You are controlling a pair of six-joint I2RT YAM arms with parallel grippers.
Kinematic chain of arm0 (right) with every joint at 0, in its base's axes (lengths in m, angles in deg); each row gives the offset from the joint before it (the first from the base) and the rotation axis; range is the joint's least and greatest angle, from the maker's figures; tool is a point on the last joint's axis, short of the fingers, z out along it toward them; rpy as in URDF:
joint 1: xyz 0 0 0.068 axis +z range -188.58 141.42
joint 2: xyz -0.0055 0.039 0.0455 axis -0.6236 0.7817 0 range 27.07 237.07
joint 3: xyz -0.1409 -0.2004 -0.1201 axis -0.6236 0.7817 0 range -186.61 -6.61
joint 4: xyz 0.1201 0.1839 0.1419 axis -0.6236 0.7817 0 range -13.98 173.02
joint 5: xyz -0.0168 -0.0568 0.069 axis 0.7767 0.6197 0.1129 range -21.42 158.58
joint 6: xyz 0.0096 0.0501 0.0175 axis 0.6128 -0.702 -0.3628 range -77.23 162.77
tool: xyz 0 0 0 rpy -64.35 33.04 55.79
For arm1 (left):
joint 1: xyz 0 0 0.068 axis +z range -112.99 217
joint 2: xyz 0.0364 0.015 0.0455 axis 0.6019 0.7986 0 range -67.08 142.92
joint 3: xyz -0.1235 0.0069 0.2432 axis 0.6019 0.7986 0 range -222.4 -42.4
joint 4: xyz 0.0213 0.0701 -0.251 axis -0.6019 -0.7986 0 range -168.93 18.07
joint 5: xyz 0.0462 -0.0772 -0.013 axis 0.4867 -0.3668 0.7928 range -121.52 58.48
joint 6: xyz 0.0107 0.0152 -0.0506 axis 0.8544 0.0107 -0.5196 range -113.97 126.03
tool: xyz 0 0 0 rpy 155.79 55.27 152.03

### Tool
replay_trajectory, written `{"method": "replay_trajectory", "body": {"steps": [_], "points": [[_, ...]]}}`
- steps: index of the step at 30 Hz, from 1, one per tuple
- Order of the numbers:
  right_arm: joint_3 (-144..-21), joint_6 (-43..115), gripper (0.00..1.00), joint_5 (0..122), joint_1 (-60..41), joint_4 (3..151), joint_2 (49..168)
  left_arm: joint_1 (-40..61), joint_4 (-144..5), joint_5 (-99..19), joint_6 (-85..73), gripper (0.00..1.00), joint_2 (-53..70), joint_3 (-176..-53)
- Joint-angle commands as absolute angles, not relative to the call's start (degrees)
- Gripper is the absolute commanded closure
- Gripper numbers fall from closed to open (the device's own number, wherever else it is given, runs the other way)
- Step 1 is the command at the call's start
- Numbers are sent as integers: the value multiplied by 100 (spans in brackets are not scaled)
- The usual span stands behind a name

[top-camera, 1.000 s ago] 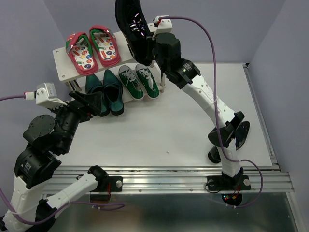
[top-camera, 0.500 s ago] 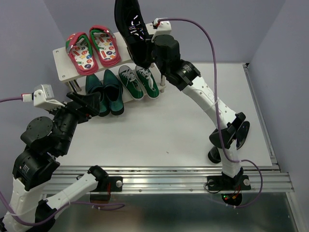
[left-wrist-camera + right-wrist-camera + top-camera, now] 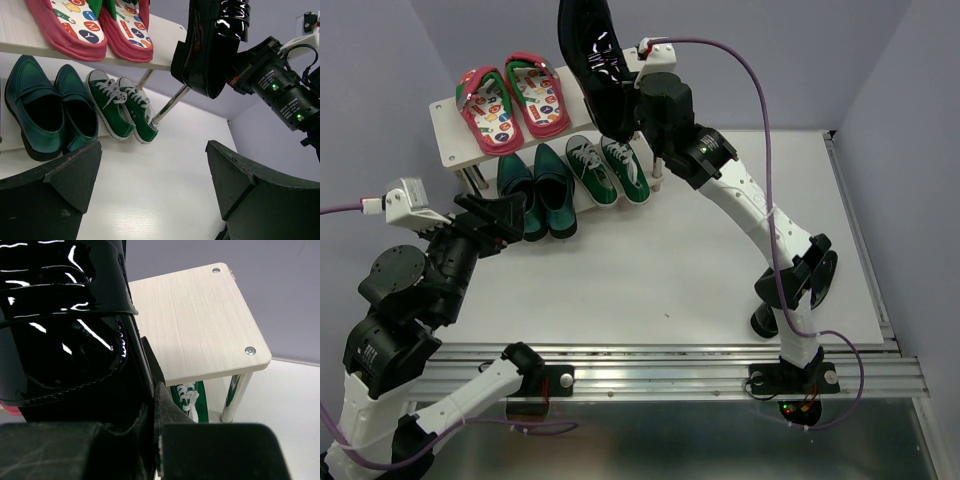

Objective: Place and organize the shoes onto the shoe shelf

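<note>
My right gripper (image 3: 628,108) is shut on a glossy black dress shoe (image 3: 590,55) and holds it tilted, toe up, above the right end of the shoe shelf's top board (image 3: 195,325). In the right wrist view the shoe (image 3: 65,325) fills the left side, with my gripper (image 3: 150,395) clamped on its rim. The teal dress shoes (image 3: 538,190) and green sneakers (image 3: 610,168) stand on the lower tier. The second black shoe (image 3: 823,277) lies on the table at the right, partly hidden behind my right arm. My left gripper (image 3: 498,215) is open and empty in front of the shelf's left end, also seen in the left wrist view (image 3: 155,170).
Red flip-flops (image 3: 512,98) lie on the left half of the top board (image 3: 447,145). Silver shelf legs (image 3: 170,104) stand at the shelf's right front corner. The white table (image 3: 700,270) ends at a metal rail along its front.
My left arm has barely moved. My right arm and the black shoe have barely moved.
</note>
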State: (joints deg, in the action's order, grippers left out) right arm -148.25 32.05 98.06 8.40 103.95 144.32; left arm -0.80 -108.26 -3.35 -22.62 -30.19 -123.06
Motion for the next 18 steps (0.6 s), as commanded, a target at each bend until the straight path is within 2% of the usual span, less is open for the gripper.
{"method": "replay_trajectory", "body": {"steps": [1,9,18], "points": [[-15092,3100,99,10075,888,9536,14150,-88,-10735,-234,-2280,3,-3122,-12326],[-15452,3328,99,10216,888,9518,14484,-88,-10708,-269,-2271,3,-3148,-12273],[-15330,3117,99,10049,888,9518,14511,-96,-10805,-146,-2289,3,-3245,-12326]]}}
